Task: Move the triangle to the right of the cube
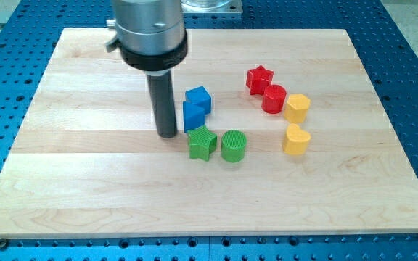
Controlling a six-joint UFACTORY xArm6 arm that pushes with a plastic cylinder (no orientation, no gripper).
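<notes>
The one view looks down at an angle on a pale wooden worktop [85, 188] that lies on a blue perforated base [412, 87].

There are no jaws on this arm, so nothing is clenched or released; it ends in a dark rod. My tip [167, 135] rests on the wood just beside the blue triangle [193, 117], on that block's left in the view, touching it or nearly so; I cannot tell which. The blue cube [199, 98] stands right behind the triangle, towards the view's top, and the two blue blocks seem to touch.

Just below the triangle sits a green star [202, 143], with a green cylinder [233, 146] beside it to the view's right. Further right are a red star [259, 79], a red cylinder [273, 98], a yellow hexagon-like block [297, 107] and a yellow heart-like block [295, 139].

In my judgement the step in hand is the push itself: the triangle lies below and slightly left of the cube and must end on the cube's right. A good push would probably run towards the view's right, through the triangle's middle so it does not spin off the rod. The danger is dragging the cube along or nudging the green star. The gap between the cube and the red blocks is bare wood, room enough for the triangle.

The wood looks smooth and flat.
</notes>
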